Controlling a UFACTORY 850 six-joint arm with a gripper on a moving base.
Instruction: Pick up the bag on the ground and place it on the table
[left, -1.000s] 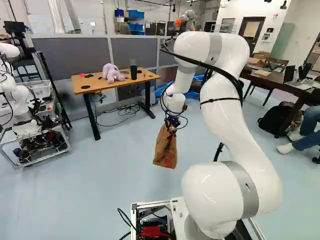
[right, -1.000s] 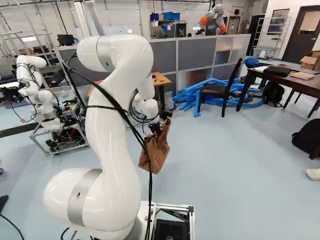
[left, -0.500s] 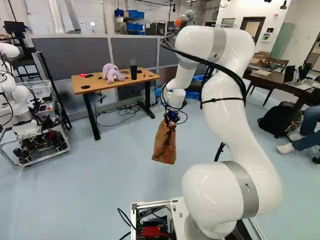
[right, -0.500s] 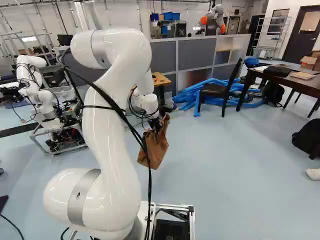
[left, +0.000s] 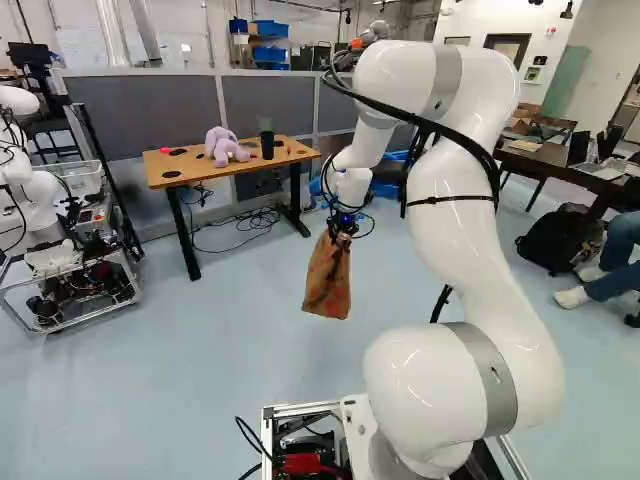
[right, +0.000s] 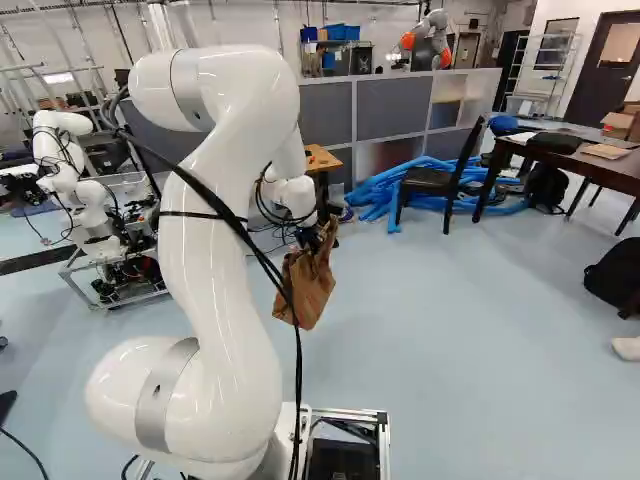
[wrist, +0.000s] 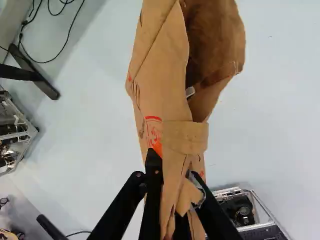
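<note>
My gripper (left: 342, 230) hangs over the floor in the left base view, right of the wooden table (left: 232, 170) and lower than its top. Below it dangles the brown paper bag (left: 328, 282), clear of the floor. In the wrist view the gripper (wrist: 175, 187) is shut on the bag (wrist: 160, 75), its crumpled edge pinched between the two fingers. The bag gapes open ahead of them; its contents are mostly hidden. In the right base view the arm partly covers the table.
On the wooden table are a purple plush toy (left: 226, 147) and a dark cup (left: 267, 140). Cables (left: 245, 218) lie under it. Another robot (left: 45, 200) stands at the left. Blue tubing (right: 380, 190), a black chair (right: 440, 182) and a dark table (right: 590, 165) are farther right.
The arm has risen a little, and the bag has gone up and slightly away from the base with the gripper. The base and the table have kept their places.
</note>
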